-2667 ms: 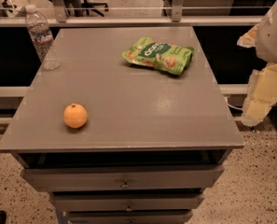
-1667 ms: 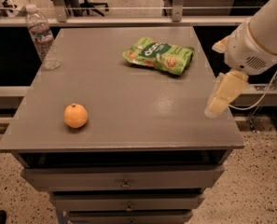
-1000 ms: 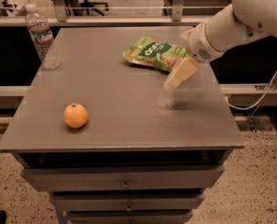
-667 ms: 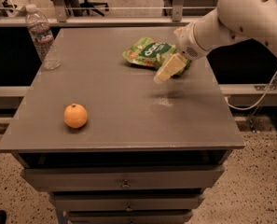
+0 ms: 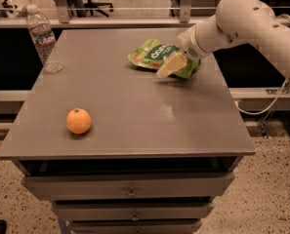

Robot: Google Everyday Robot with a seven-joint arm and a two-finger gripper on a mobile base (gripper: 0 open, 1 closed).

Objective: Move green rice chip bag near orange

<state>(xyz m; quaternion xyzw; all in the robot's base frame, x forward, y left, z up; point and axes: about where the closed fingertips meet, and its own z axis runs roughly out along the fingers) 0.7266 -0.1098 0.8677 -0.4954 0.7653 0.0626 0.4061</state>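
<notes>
The green rice chip bag (image 5: 156, 55) lies flat at the back right of the grey table top (image 5: 125, 101). It is light green with a dark green logo patch. The orange (image 5: 79, 121) sits at the front left of the table, far from the bag. My gripper (image 5: 170, 66) reaches in from the right on a white arm and hangs over the bag's front right part, covering some of it.
A clear plastic water bottle (image 5: 44, 38) stands upright at the back left corner. Drawers (image 5: 130, 186) run below the table's front edge. A rail and office chairs stand behind the table. A cable hangs at the right.
My arm has swung in from the right edge of the table toward the back and left, and the gripper now hangs over the chip bag. The bag and orange have not moved.
</notes>
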